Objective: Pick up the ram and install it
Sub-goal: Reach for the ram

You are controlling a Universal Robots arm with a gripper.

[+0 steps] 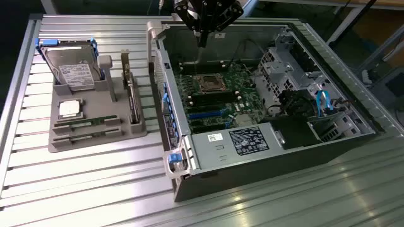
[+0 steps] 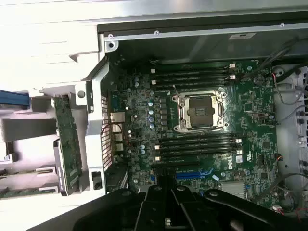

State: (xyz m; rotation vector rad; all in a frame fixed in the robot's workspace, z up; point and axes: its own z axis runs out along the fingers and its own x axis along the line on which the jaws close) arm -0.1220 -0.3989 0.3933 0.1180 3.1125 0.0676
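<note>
Fingers of the black gripper [image 1: 202,42] are pressed together on nothing, above the open black computer case [image 1: 221,189]. In the exterior view we see two thin green ram sticks [image 1: 85,124] lying in the grey plastic tray [image 1: 94,144], well apart from the gripper. The wrist view gives us the long black memory slots [image 2: 192,144] beside the square metal processor socket [image 2: 199,111].

We see our tool [image 1: 202,42] as matte black: angular linkage arms [image 2: 144,209] with round pivot screws [image 2: 156,188], narrowing to slim dark fingers [image 1: 201,37], a small white mark [image 2: 167,222] on it
</note>
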